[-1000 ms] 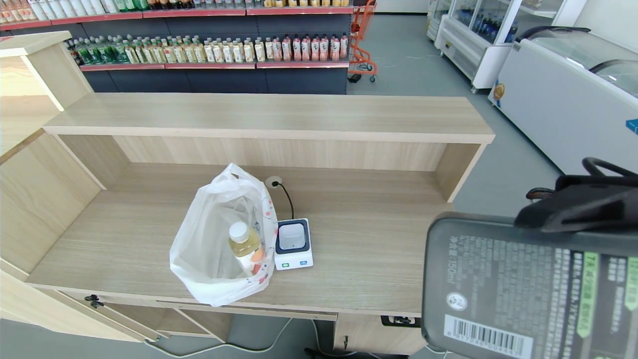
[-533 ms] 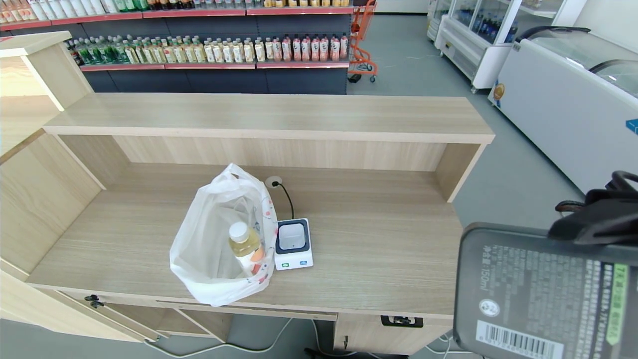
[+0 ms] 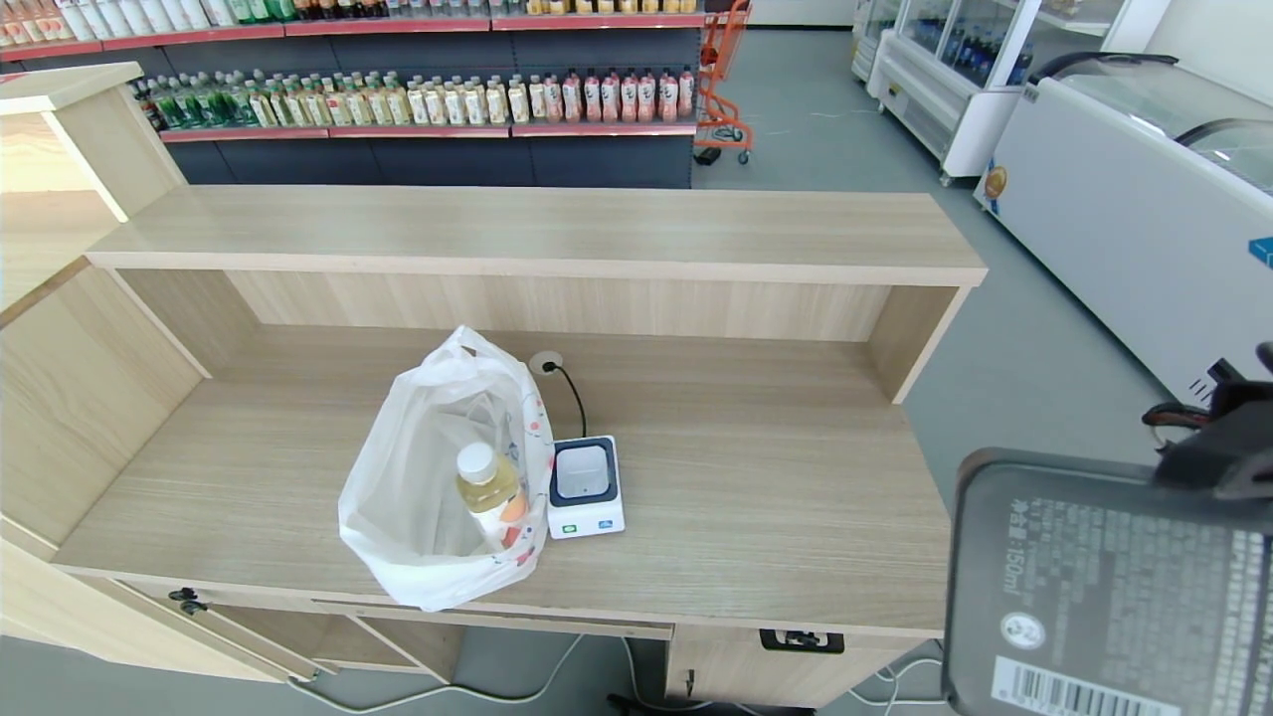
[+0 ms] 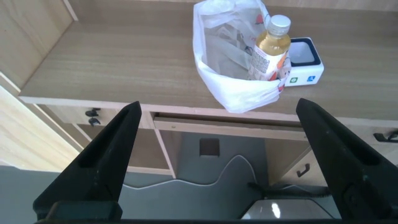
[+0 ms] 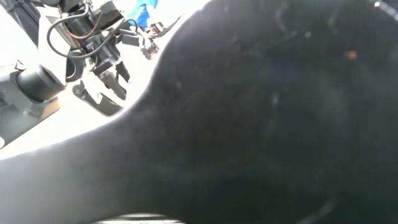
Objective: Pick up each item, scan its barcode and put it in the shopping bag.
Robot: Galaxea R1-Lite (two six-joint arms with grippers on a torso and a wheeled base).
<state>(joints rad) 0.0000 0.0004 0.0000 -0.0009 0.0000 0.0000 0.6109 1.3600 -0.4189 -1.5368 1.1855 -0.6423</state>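
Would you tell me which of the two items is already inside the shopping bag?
The white-capped bottle of yellow drink, standing in the shopping bag beside the scanner; the dark package is in the air past the counter.

Right claw [image 3: 1218, 452], low at four o'clock, grips a dark package [image 3: 1094, 587] by its upper edge. Left claw [image 4: 219, 107] hangs pointing nearly level, its fingers [image 4: 102, 165] spread wide apart.
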